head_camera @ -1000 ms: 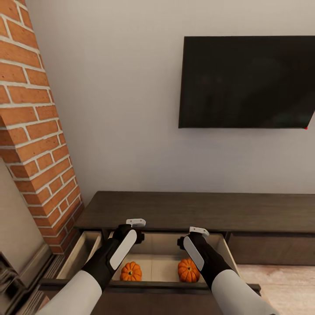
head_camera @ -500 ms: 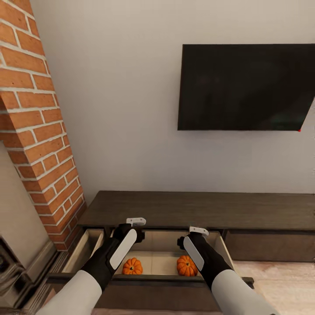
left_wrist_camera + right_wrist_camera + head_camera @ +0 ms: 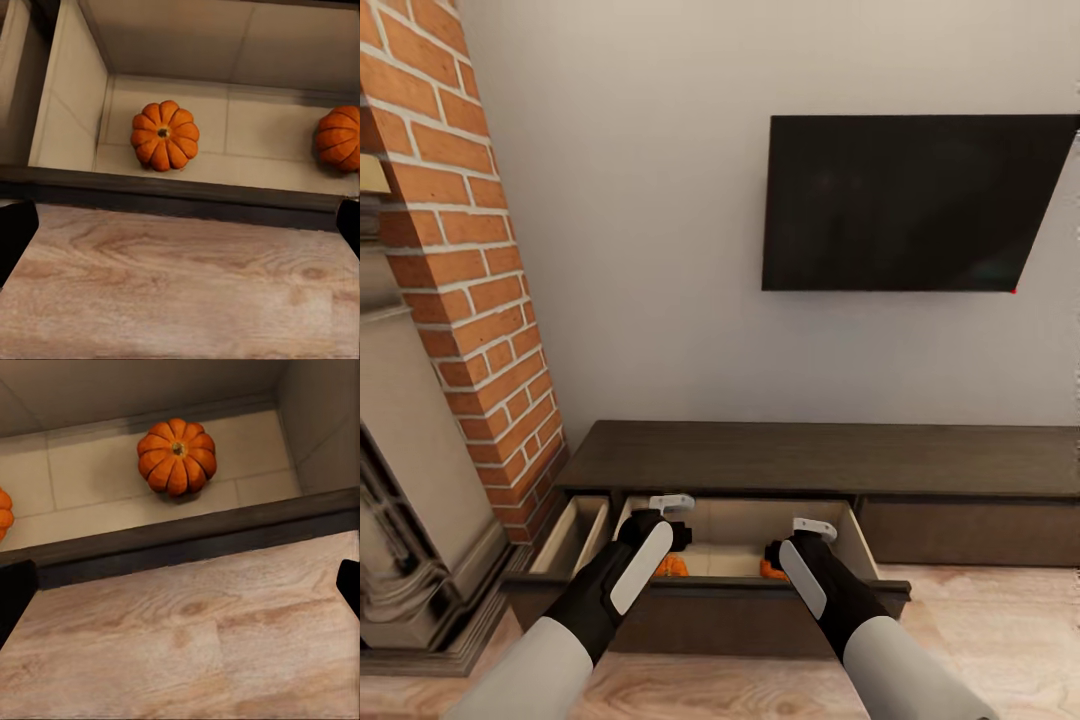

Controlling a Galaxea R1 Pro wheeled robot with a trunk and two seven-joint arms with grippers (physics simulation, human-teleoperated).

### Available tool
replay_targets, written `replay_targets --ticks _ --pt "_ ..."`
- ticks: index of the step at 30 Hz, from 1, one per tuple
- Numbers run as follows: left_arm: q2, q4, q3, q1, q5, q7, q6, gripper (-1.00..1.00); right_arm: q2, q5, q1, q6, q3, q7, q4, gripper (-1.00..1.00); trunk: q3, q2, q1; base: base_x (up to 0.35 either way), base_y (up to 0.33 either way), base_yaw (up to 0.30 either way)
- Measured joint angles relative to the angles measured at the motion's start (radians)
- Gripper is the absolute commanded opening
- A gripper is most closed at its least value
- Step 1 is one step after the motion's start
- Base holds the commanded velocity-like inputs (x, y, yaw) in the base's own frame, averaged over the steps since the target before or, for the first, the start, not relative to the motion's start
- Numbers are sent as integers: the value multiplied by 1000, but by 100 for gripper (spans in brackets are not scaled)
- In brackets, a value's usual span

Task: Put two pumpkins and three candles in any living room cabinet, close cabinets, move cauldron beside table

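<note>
Pumpkins, both resting on the pale floor of the open cabinet (image 3: pixel 710 600) drawer at lower centre of the head view: left pumpkin (image 3: pixel 164 135) straight ahead of the left gripper (image 3: pixel 670 506), right pumpkin (image 3: pixel 177 455) straight ahead of the right gripper (image 3: pixel 813 527), each beyond the dark drawer front. Jaws of both spread wide and empty, hovering over the plank floor (image 3: pixel 1000 640) outside the drawer. Likely next: candles to find, then drawers to push shut, either arm equally near.
</note>
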Motion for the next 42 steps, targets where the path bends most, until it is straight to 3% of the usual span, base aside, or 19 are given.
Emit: replay_targets --ticks 16,28,42 --pt "0 0 0 0 -1 0 0 100 0 1 0 -2 3 3 1 100 0 0 0 -301 0 0" --pt "0 -4 -2 0 -1 0 0 100 1 1 0 -3 3 4 1 100 -38 -84 46 -201 0 0" --pt "0 6 -8 0 -4 -1 -8 100 2 2 0 -20 8 9 1 100 -81 -182 99 -15 0 0"
